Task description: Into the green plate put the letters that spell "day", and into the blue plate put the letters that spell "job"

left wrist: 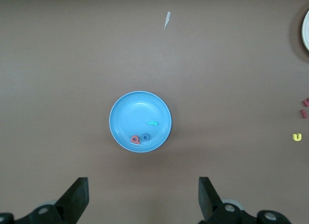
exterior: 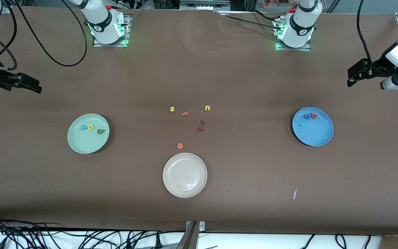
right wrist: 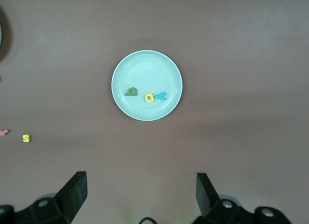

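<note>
1. Front view shows both arms pulled up and out to the table's ends, which fits a sort that looks finished. The left gripper [exterior: 352, 77] hangs over the left arm's end with fingers spread and nothing in them; the right gripper [exterior: 35, 86] does the same over the right arm's end.
2. Green plate [exterior: 81, 145] holds d [exterior: 100, 131], a [exterior: 91, 127] and y [exterior: 84, 127], so "day" seems done.
3. Blue plate [exterior: 318, 138] holds j [exterior: 303, 125], o [exterior: 307, 117] and b [exterior: 313, 116], o and b touching.
4. White plate [exterior: 171, 180] sits bare, nearest the camera.
5. Leftovers stay mid-table, likely on purpose: s [exterior: 172, 109], u [exterior: 207, 108], e [exterior: 180, 146].
6. Hard to read: the dark red bits [exterior: 200, 128] and a pink piece [exterior: 185, 113]. Both grippers are partly cut off in their wrist views.
</note>
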Controlling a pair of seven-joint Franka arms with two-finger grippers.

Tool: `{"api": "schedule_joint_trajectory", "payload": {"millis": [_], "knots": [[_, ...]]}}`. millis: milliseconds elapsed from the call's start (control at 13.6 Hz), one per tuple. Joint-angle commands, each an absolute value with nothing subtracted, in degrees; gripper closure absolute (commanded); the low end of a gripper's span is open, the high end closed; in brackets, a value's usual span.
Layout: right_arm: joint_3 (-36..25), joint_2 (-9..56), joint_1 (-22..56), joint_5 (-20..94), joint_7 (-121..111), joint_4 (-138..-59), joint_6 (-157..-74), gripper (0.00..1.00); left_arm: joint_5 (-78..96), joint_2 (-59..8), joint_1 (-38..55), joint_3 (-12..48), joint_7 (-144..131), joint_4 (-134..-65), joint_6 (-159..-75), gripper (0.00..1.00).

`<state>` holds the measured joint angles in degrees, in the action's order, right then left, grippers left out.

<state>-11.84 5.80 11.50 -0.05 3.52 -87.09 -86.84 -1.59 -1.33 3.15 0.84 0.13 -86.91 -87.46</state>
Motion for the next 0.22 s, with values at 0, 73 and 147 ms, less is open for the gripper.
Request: {"api": "schedule_joint_trajectory", "payload": {"millis": [0, 73, 147], "knots": [[-11.34, 5.63, 11.95, 0.35, 2.72, -87.01, -86.04, 0.0, -2.11, -2.2, 3.25, 0.79, -0.62, -85.08, -86.13, 0.0], [-11.34, 5.63, 11.95, 0.35, 2.72, -87.1, -86.04, 0.0, -2.11, -2.28, 3.25, 0.79, -0.62, -84.99, -86.13, 0.0], [-11.34, 5.63, 11.95, 0.35, 2.72, -87.1, -86.04, 0.0, -2.11, -2.2, 3.16, 0.79, -0.62, -85.08, -86.13, 0.0]]}}
